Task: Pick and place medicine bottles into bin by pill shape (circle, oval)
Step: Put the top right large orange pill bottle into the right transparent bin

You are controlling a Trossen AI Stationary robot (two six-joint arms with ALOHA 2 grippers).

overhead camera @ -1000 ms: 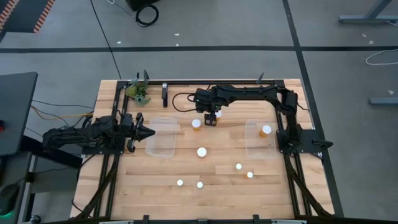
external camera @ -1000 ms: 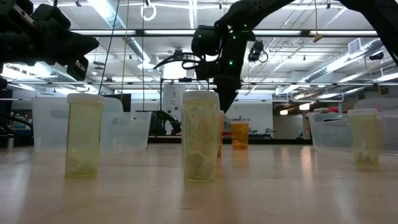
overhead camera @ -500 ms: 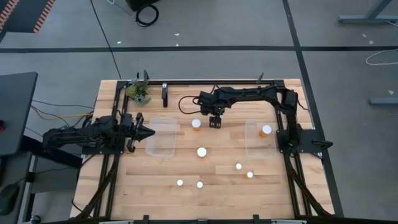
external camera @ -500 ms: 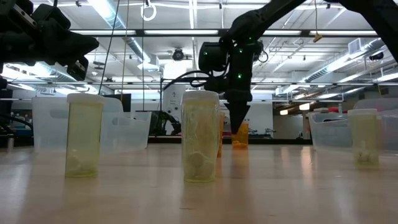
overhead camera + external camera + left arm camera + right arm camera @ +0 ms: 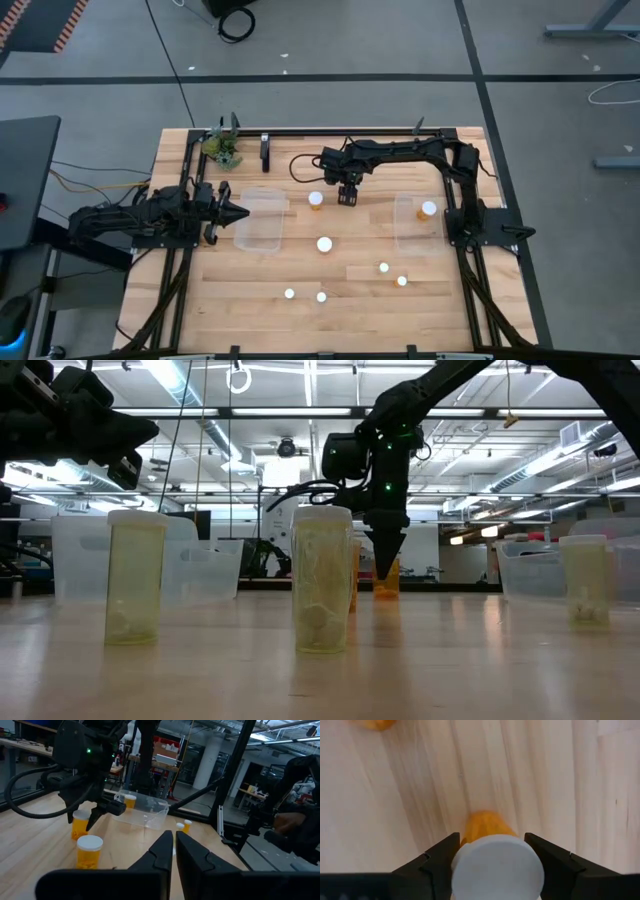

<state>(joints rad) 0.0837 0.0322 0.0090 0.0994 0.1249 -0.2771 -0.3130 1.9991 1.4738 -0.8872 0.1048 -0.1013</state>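
My right gripper is open and points down over an amber bottle with a white cap, which stands on the table. Its fingers stand on either side of the cap. A second amber bottle stands just left of it, and a third nearer the middle. Several small yellowish see-through bottles with white caps stand toward the near edge. One amber bottle sits in the right bin. My left gripper is shut and empty, hovering by the left bin. My right gripper has its two fingers at opposite sides of the bottle's white cap, coming from above and pointing down. I cannot tell whether they touch it. The bottle stands upright on the table.
Two clear plastic bins stand at the table's left and right. A small green plant stands at the far left corner. A black frame rail runs along the far edge. Bare wood lies between the bins and toward the near edge.
My right gripper has gone a little toward the table's right edge and come down over the amber bottle, so that the cap now lies between its fingers. The bottles have stayed where they were.
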